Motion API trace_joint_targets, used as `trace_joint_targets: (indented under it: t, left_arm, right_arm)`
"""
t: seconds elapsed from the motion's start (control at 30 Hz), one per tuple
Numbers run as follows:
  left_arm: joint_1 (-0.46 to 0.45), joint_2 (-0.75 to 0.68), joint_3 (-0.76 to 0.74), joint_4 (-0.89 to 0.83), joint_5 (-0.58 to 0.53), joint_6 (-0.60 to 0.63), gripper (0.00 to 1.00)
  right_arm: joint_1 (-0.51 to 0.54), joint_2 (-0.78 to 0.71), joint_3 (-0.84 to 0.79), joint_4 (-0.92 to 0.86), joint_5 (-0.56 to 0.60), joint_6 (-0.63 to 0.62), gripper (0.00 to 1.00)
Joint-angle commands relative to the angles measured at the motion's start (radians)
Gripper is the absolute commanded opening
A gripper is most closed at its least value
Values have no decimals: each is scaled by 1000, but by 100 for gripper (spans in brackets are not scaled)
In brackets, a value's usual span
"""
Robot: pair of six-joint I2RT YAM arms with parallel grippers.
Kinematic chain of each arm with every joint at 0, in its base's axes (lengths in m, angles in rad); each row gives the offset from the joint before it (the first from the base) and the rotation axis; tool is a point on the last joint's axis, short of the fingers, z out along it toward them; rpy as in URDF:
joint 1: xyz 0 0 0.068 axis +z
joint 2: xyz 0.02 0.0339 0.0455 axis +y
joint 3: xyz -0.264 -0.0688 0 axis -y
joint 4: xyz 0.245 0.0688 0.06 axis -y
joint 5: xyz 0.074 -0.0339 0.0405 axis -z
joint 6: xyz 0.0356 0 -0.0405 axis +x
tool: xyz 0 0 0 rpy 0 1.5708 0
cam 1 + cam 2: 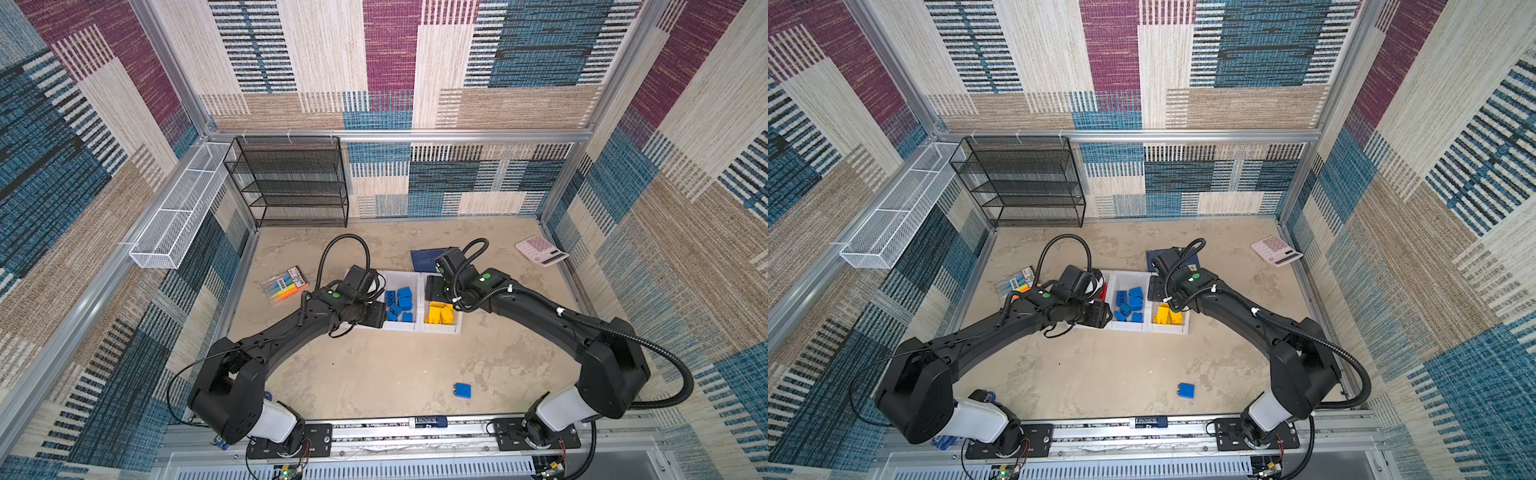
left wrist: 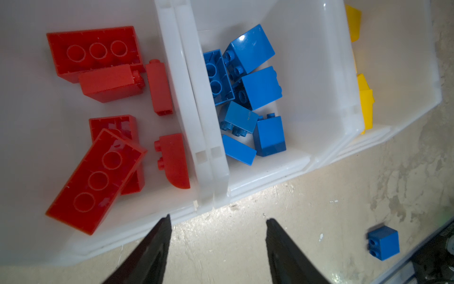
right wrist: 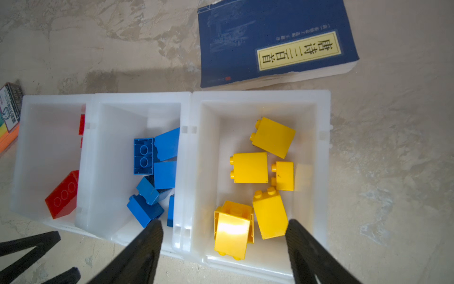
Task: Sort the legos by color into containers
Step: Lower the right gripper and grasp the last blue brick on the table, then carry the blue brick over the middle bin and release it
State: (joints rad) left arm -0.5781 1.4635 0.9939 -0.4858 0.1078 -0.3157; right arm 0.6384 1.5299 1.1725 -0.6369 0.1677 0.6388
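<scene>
The left wrist view is showing the red bricks (image 2: 98, 54) in the end bin (image 2: 29, 123), mostly hidden under the left arm (image 1: 291, 328) in both top views. Blue bricks (image 2: 260, 88) are lying in the middle bin (image 2: 307, 73), yellow bricks (image 3: 250, 167) in the third bin (image 3: 260, 96). The left gripper (image 2: 218, 218) and right gripper (image 3: 224, 221) are hanging spread and empty over the front lips. A loose blue brick (image 1: 462, 390) is sitting on open tabletop (image 1: 374, 365) near the front rail (image 1: 374, 424). The right wrist view is showing the book (image 3: 245, 37), labelled 唐诗三百首.

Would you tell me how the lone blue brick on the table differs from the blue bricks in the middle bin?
The lone blue brick lies out on the table, whereas the blue bricks sit inside the middle bin. The lone blue brick touches nothing else, while the blue bricks lie heaped against one another. The lone blue brick is not yet sorted; the blue bricks already are. Both are the same blue, studded plastic.
</scene>
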Motion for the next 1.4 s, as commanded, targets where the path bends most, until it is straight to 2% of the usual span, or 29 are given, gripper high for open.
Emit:
trace_joint_targets:
  t: [0.0, 0.2, 0.37, 0.53, 0.67, 0.9, 1.17, 1.37]
  left_arm:
    - [1, 2, 3, 8, -5, -10, 65]
    - [0, 10, 2, 14, 1, -16, 65]
    - [1, 18, 2, 23, 4, -20, 65]
    - [0, 33, 1, 28, 15, -22, 65]
    - [1, 44, 11, 18, 20, -22, 65]
    - [1, 41, 6, 18, 18, -16, 65]
    - [2, 59, 11, 28, 30, -13, 65]
    - [2, 57, 14, 24, 35, -15, 65]
  right_arm:
    - [5, -39, -51, -19, -7, 50, 80]
    - [63, -165, -233, -105, 5, 156, 78]
    - [185, -277, -369, -199, -1, 317, 77]
    - [268, -341, -466, -210, -42, 429, 75]
    - [323, -299, -500, -179, -87, 460, 74]
    - [374, -252, -520, -215, -100, 521, 72]
    - [409, -241, -545, -178, -128, 564, 61]
    - [418, -197, -513, -166, -125, 547, 45]
